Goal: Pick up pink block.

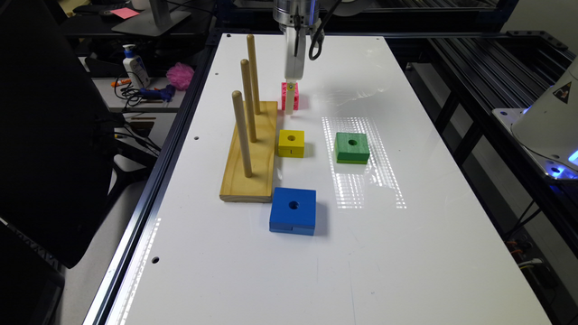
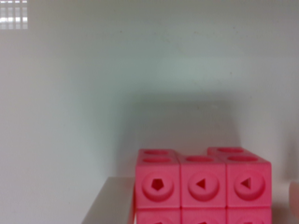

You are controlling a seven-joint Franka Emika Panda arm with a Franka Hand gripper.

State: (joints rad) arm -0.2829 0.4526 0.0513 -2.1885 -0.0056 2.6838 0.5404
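The pink block (image 1: 296,98) is several small bright pink cubes joined together, with round holes on its faces. It rests on the white table (image 1: 406,253) at the far end, just beyond the wooden peg stand. My gripper (image 1: 289,107) is down at the table around the block. In the wrist view the pink block (image 2: 203,186) sits between my fingers. One pale finger (image 2: 110,203) lies against one side of it. The other finger shows at the frame's edge with a small gap to the block. The gripper is open.
A wooden stand (image 1: 250,158) with three upright pegs is at the exterior view's left of the block. A yellow block (image 1: 291,143), a green block (image 1: 351,147) and a blue block (image 1: 293,210) lie nearer. A fluffy pink puff (image 1: 180,75) sits off the table.
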